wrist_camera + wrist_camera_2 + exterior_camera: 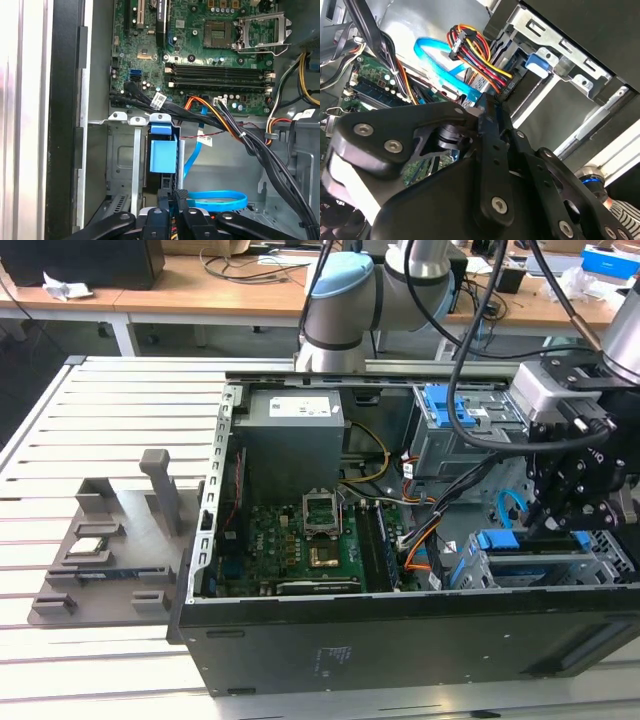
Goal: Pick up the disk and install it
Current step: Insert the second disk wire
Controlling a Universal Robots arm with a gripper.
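The disk sits edge-on in the metal drive cage (pixel 585 565) at the case's front corner, on the exterior view's right. Its bright blue carrier bracket (pixel 505 540) shows along the top, and again as a blue tab (pixel 162 155) in the first wrist view. My gripper (pixel 545 525) hangs just above the bracket's end, its black fingers (pixel 176 196) shut together with nothing visible between them. Whether the tips touch the bracket I cannot tell. In the second wrist view the closed fingers (pixel 487 107) point into the case.
A looped blue data cable (pixel 220 199) and a multicoloured power cable bundle (pixel 475 55) lie beside the cage. A second cage with blue carriers (pixel 450 410) stands behind. The motherboard (pixel 310 540) covers part of the case floor. A grey fixture tray (pixel 110 570) holds a small square chip (pixel 88 547).
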